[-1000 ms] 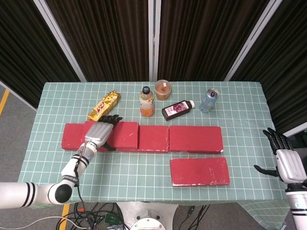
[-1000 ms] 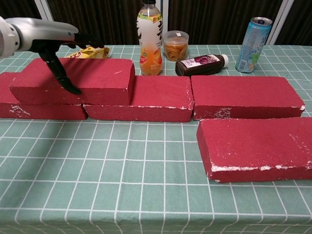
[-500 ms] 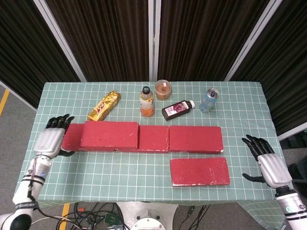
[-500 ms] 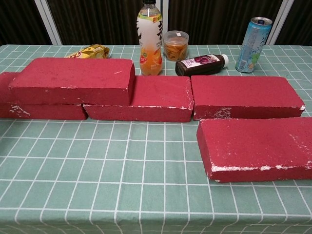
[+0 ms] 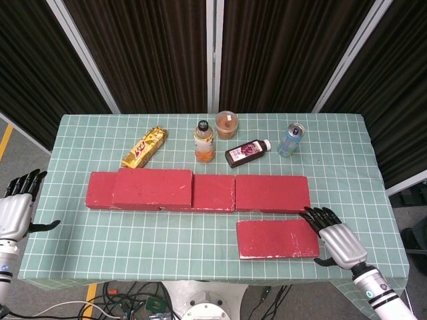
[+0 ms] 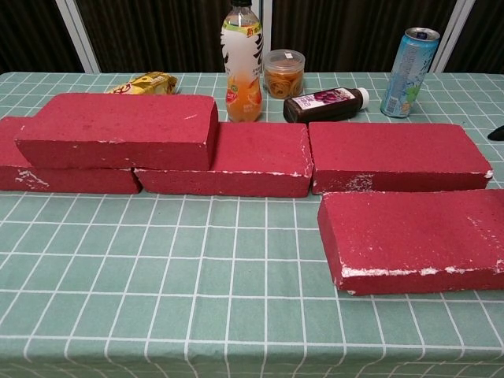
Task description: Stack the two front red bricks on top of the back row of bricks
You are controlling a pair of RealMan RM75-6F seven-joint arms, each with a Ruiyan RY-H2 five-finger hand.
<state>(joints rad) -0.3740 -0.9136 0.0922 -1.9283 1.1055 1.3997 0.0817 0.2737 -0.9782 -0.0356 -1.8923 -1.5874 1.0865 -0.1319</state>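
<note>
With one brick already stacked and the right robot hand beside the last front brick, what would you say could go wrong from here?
1. The right robot hand is at the right end of the front brick; lifted from one end, the long brick may tilt or slip.
2. The dark bottle and can are just behind the back row; an overshoot could knock them.
3. The stacked brick straddles a joint below; a bump might shift it.
</note>
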